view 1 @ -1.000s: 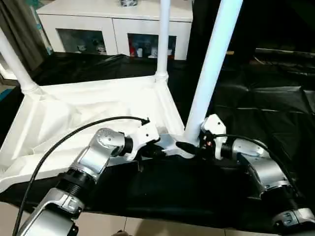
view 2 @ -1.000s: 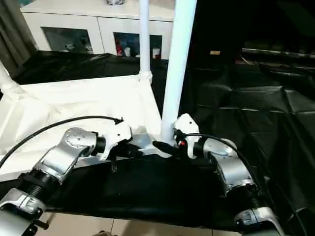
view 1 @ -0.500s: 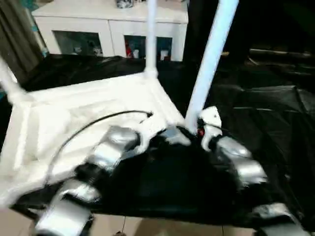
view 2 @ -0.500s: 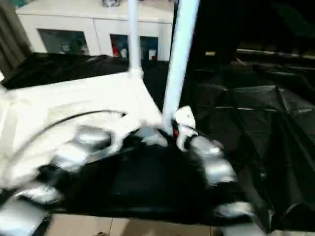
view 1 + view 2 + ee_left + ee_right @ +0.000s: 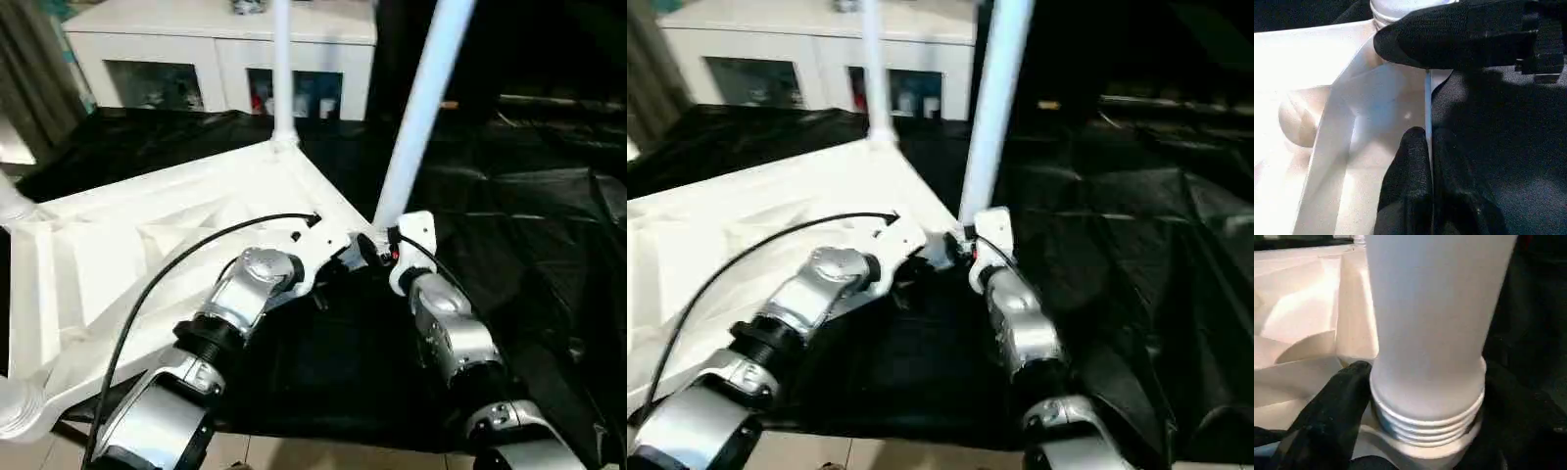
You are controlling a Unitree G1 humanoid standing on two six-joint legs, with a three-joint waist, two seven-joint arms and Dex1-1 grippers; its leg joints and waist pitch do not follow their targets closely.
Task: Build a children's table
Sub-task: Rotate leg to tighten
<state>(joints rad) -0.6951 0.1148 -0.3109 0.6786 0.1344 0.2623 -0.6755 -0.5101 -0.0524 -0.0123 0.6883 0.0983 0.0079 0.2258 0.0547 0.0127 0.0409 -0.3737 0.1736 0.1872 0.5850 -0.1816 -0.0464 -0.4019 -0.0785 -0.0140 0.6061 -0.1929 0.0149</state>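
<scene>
The white tabletop (image 5: 118,255) lies upside down, ribbed underside up, on a black sheet. Three white legs stand in its corner sockets: a far one (image 5: 281,69), one at the left edge (image 5: 10,201), and a near right one (image 5: 421,108). My left gripper (image 5: 338,257) is shut on the tabletop's thin rim (image 5: 1426,98) beside that near right corner; the wrist view shows its fingers (image 5: 1410,161) pinching the edge. My right gripper (image 5: 377,245) is loosening around the near right leg at its threaded base (image 5: 1427,421), one black finger (image 5: 1337,401) on each side.
A white glass-door cabinet (image 5: 225,49) stands behind the work. The black sheet (image 5: 529,215) spreads wrinkled to the right and front. A grey curtain (image 5: 29,88) hangs at the far left. Pale floor tiles (image 5: 323,452) show along the near edge.
The tabletop has turned: its gripped corner moved away from me, the far leg shifted left, and another corner came into view near left. Both arms reached forward with it, the left still gripping, the right loosening its hold.
</scene>
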